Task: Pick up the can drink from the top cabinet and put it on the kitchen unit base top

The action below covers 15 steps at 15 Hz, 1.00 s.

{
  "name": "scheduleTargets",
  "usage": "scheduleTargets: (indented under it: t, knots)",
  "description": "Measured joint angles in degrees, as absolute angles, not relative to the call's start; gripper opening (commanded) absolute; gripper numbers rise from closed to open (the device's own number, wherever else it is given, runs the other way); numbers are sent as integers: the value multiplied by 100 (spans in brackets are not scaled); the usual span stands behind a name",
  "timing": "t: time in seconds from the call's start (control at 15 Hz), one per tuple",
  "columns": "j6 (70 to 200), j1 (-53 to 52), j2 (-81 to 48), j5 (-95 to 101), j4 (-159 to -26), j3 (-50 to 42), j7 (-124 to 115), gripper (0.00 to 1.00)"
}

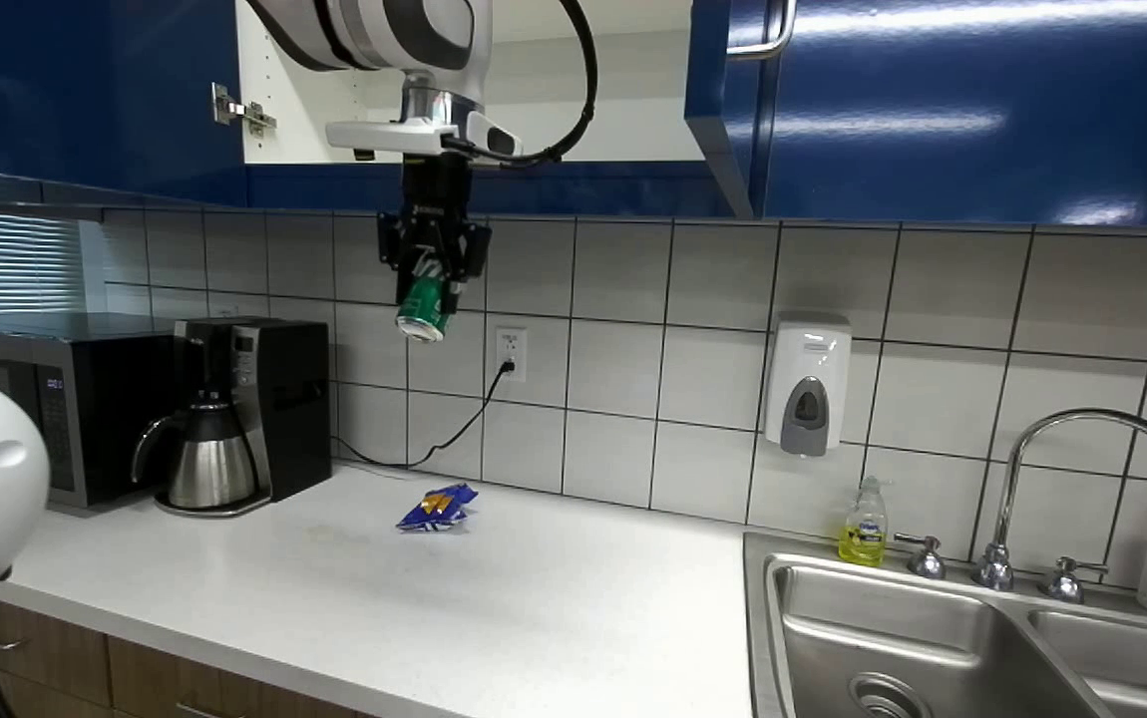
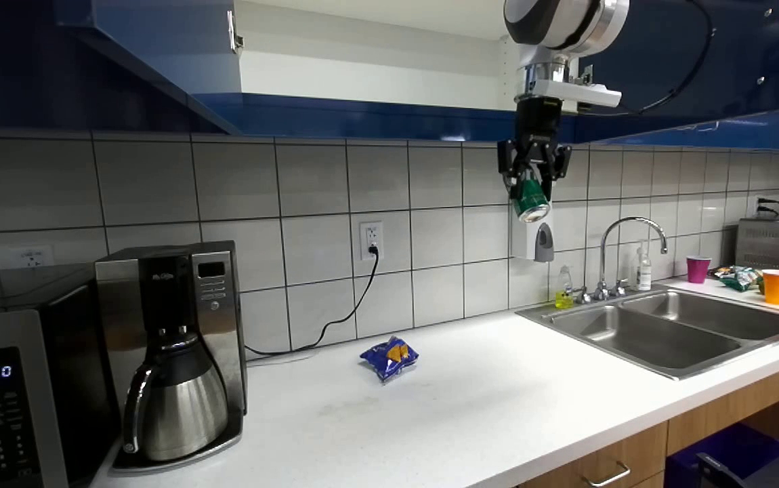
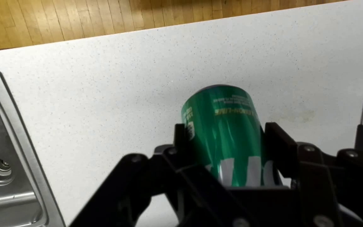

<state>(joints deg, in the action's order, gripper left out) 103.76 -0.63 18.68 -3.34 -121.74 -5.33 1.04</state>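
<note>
The green can drink (image 1: 422, 307) is held by my gripper (image 1: 429, 284), tilted with its pale end pointing down. It also shows in an exterior view (image 2: 532, 202) and in the wrist view (image 3: 224, 126), where the black fingers are on both sides of it. The gripper is shut on the can, high above the white kitchen unit base top (image 1: 534, 598). The base top also fills much of the wrist view (image 3: 105, 78). The open top cabinet (image 1: 573, 189), blue with a white interior, is behind and above the gripper, which hangs just below the cabinet's bottom edge.
A blue-and-yellow packet (image 1: 437, 509) lies on the base top near the wall. A coffee maker (image 2: 173, 359) and a microwave (image 2: 10, 379) stand at one end. A steel sink (image 1: 763, 618) is at the other side. Open blue cabinet doors (image 1: 723, 110) flank the arm.
</note>
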Motion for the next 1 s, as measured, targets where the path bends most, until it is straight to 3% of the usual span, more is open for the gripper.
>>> scheduleTargets:
  t: [1.0]
  knots:
    - [11585, -64, 1442, -309, -13150, -503, 382, 39]
